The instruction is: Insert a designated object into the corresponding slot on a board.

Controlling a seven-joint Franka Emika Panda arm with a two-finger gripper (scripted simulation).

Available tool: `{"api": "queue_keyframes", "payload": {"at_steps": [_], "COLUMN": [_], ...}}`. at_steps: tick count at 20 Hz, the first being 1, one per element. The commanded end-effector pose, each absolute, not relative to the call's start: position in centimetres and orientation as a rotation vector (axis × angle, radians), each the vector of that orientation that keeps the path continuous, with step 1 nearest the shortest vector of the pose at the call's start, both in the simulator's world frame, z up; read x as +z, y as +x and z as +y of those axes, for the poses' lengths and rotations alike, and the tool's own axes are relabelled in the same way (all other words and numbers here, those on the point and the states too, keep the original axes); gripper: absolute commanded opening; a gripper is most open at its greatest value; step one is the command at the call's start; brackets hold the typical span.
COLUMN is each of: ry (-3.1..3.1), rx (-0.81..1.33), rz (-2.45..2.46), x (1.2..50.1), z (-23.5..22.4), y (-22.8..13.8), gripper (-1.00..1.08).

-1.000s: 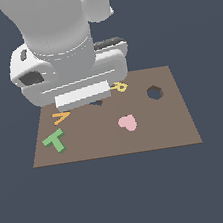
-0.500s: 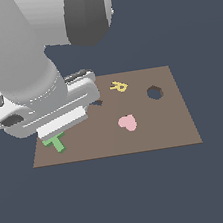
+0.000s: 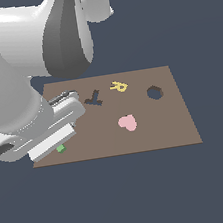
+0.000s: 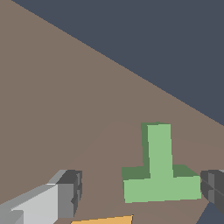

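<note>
Lower now, the gripper straddles the green T on the board — jaws spread, not touching it.

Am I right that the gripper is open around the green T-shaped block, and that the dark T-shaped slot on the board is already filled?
Not quite. The exterior view shows the dark T-shaped slot on the board empty. The rest holds: in the wrist view the gripper is open, with the green T-shaped block lying flat between its fingers.
</note>
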State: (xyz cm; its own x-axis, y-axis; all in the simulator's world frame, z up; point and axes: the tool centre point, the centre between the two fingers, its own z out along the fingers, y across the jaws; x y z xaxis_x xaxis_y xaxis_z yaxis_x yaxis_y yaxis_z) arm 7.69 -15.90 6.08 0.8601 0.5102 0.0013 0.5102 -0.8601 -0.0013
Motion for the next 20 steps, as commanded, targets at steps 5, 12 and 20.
{"api": "queue_keyframes", "payload": {"at_steps": [5, 12, 20], "ry": [-3.010, -3.005, -3.006], "rx": [0.000, 0.000, 0.000], "rz": [-0.899, -0.916, -0.914], "x": [5.2, 5.0, 4.0], "z": [-17.0, -17.2, -17.2], "y": [8.9, 9.2, 9.2], "gripper": [1.00, 1.00, 1.00]}}
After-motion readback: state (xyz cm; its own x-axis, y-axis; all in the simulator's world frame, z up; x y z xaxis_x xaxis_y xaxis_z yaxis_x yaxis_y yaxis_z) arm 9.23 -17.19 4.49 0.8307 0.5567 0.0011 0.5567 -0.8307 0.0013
